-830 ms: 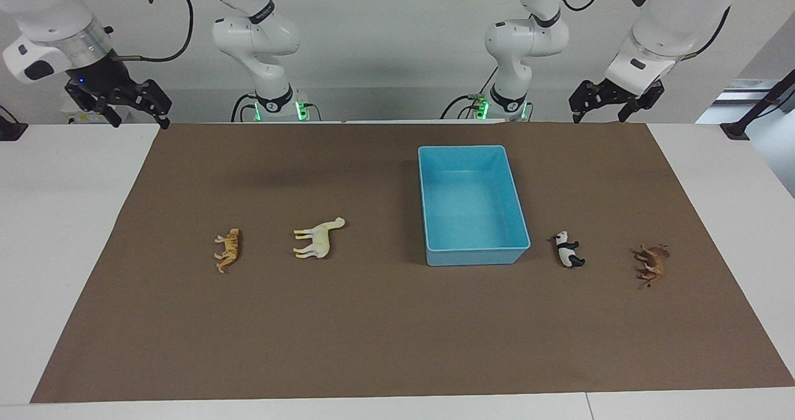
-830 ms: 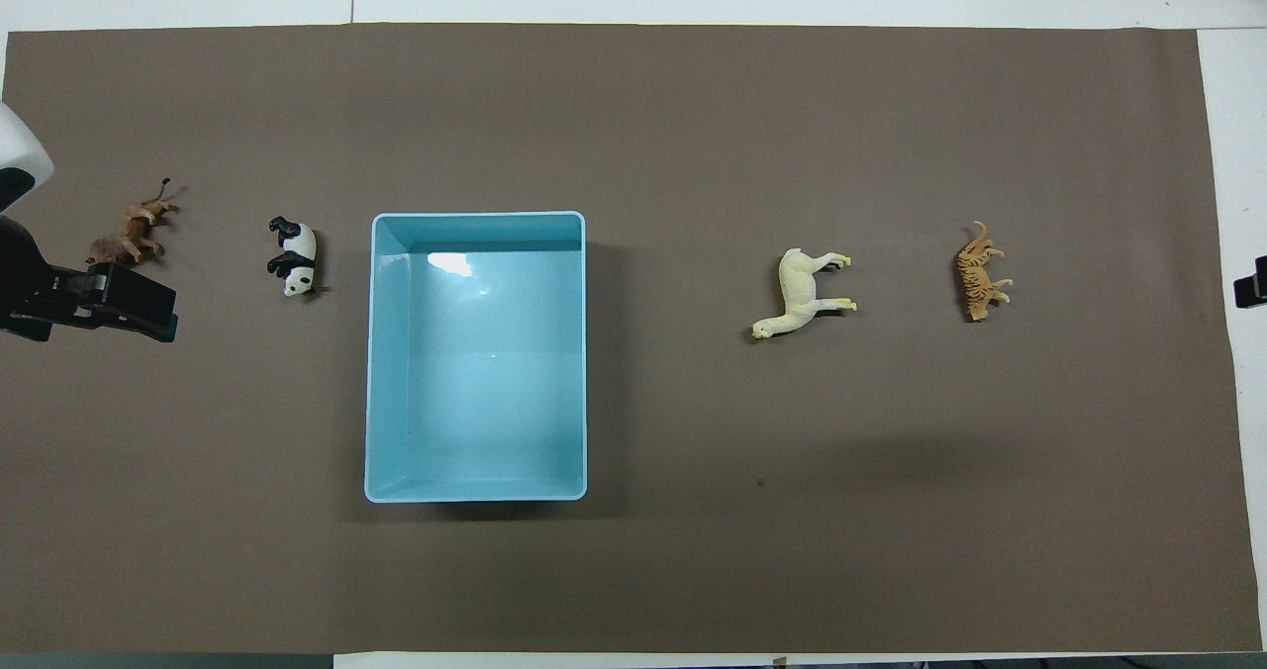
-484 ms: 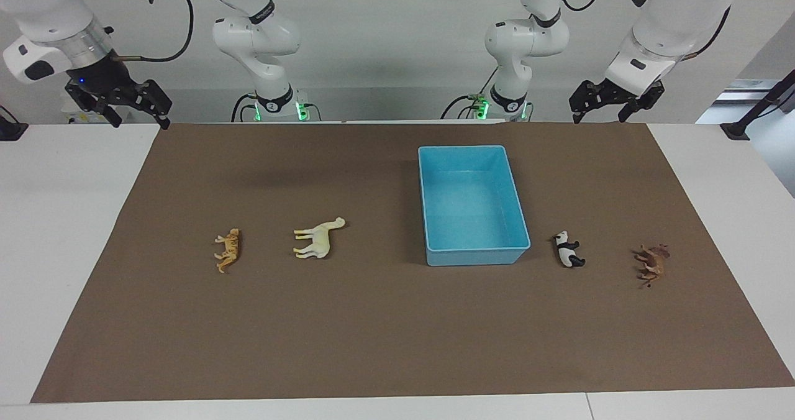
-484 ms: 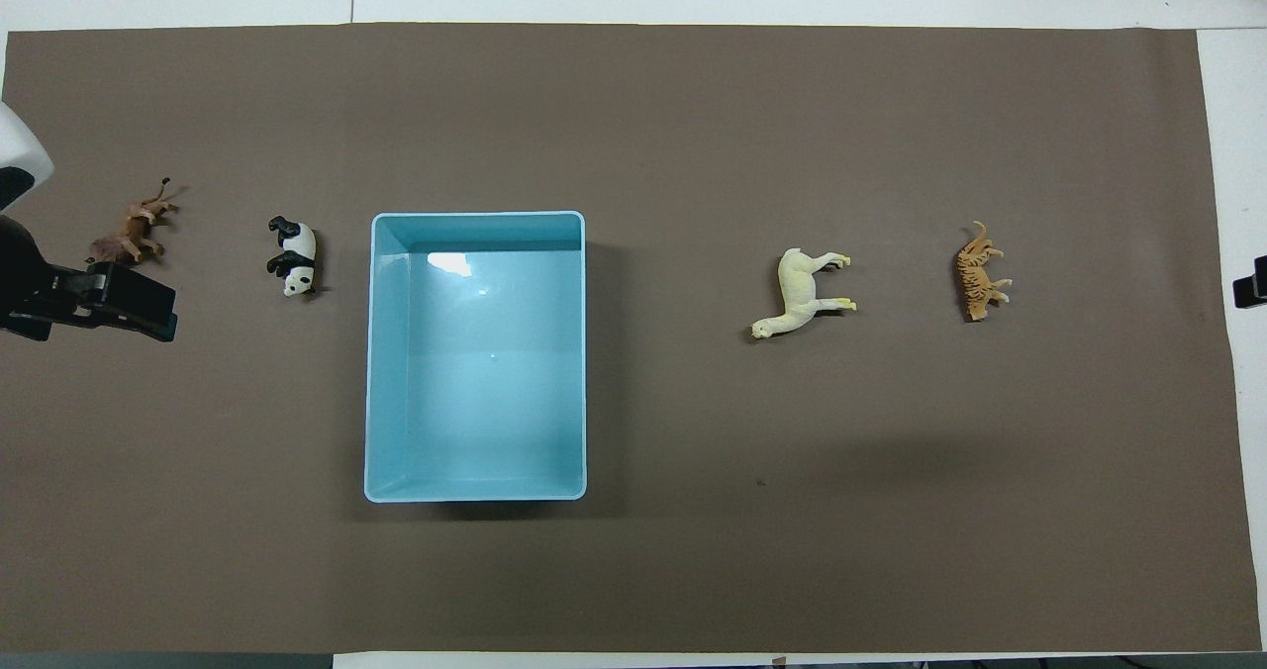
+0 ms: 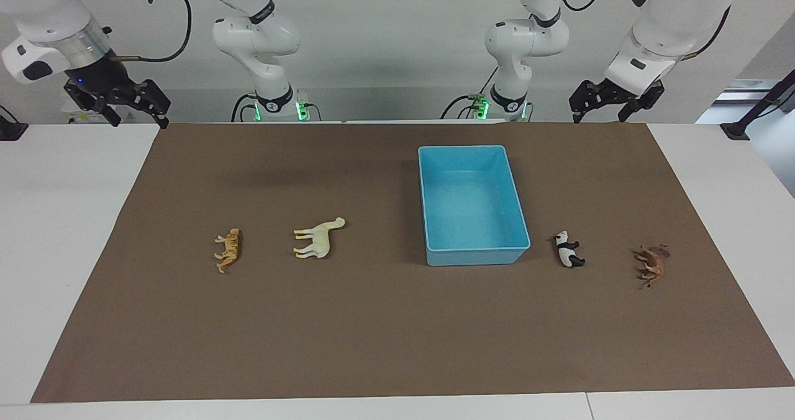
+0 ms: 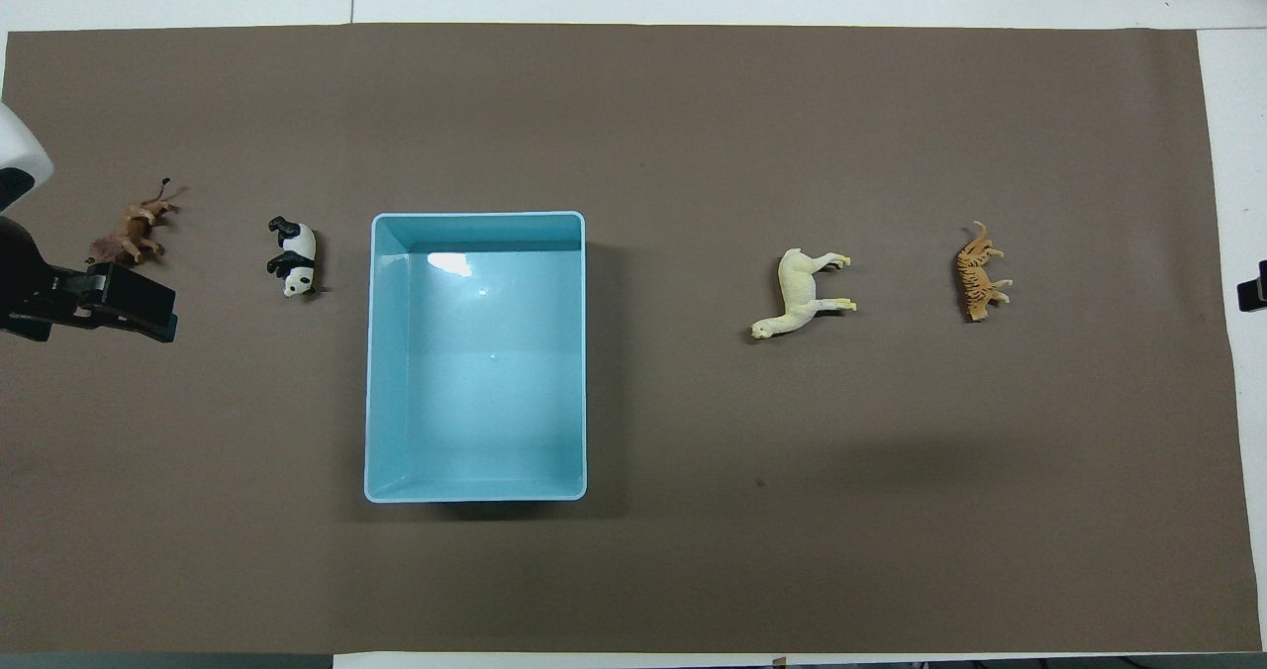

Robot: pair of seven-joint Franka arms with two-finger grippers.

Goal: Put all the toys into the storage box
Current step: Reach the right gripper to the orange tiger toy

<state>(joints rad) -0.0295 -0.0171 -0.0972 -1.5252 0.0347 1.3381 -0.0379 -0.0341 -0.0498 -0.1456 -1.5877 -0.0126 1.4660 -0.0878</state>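
Four toys lie on their sides on the brown mat, in a row with the storage box. The light blue storage box [image 5: 475, 256] [image 6: 475, 372] is empty. The panda [image 5: 568, 250] [image 6: 293, 256] and the dark brown animal [image 5: 651, 264] [image 6: 134, 234] lie toward the left arm's end. The cream-white horse [image 5: 318, 238] [image 6: 804, 293] and the orange tiger [image 5: 228, 250] [image 6: 978, 271] lie toward the right arm's end. My left gripper [image 5: 597, 118] [image 6: 119, 298] hangs open and empty, high over the left arm's end of the mat. My right gripper [image 5: 140, 120] [image 6: 1252, 293] hangs open and empty over the right arm's end of the mat.
The brown mat [image 5: 385, 333] covers most of the white table [image 5: 56, 221]. White table shows at both ends. Both arm bases [image 5: 276, 103] stand along the robots' edge.
My right gripper has hardly moved. The toys, the box and the left gripper have not moved.
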